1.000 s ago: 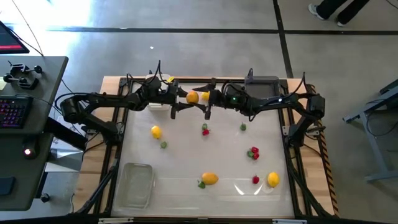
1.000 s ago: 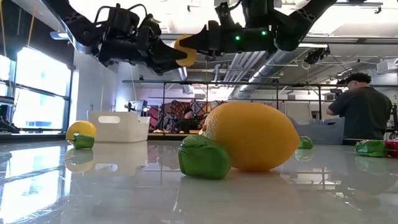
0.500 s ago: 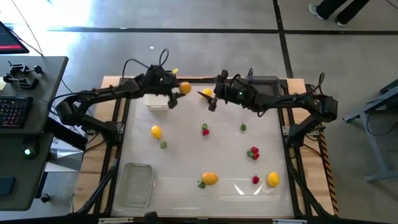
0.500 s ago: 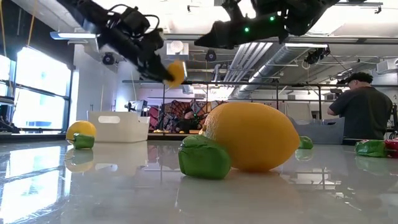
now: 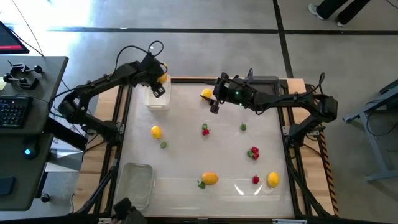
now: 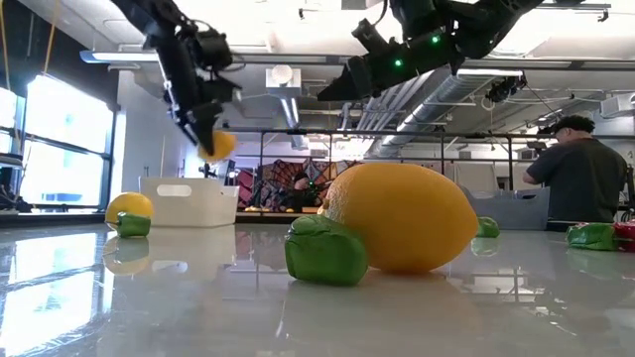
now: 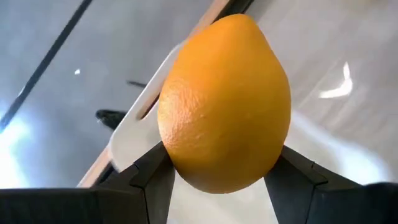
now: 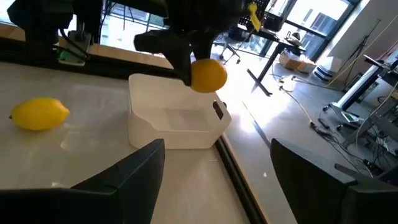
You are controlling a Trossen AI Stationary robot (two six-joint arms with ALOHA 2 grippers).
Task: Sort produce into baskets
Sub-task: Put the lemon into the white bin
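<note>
In the low view a big yellow lemon (image 6: 402,218) and a green piece (image 6: 325,250) lie closest on the table (image 5: 186,149), still unsorted; farther back the left gripper (image 5: 157,86) pinches an orange lemon-shaped fruit (image 7: 225,102) just above the white basket (image 5: 157,99). It seems to hang near the basket's far rim, so centre it over the cavity, lower it and only then release. The right gripper (image 5: 216,101), fingers spread and empty, hovers near a small yellow lemon (image 5: 206,94); keep it clear of the left arm
</note>
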